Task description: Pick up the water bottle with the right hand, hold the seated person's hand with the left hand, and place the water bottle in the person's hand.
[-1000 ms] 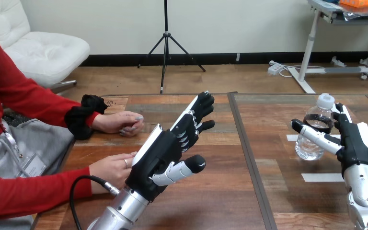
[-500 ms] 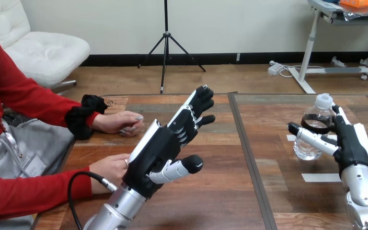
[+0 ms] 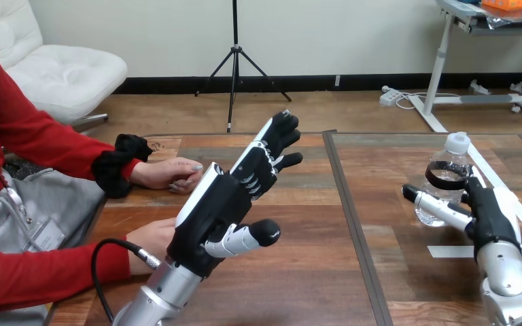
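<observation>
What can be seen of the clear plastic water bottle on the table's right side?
The clear plastic water bottle has a white cap, a dark band round its upper body and see-through walls. It stands upright on the wooden table, at the right. The robot's right hand is at its lower right side, partly in front; whether it grips cannot be told.

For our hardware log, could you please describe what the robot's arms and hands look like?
The left robot hand and right robot hand are black with white back shells and black-and-white jointed fingers. Both end silver cylindrical forearms. A black cable with a metal plug meets the left wrist.
</observation>
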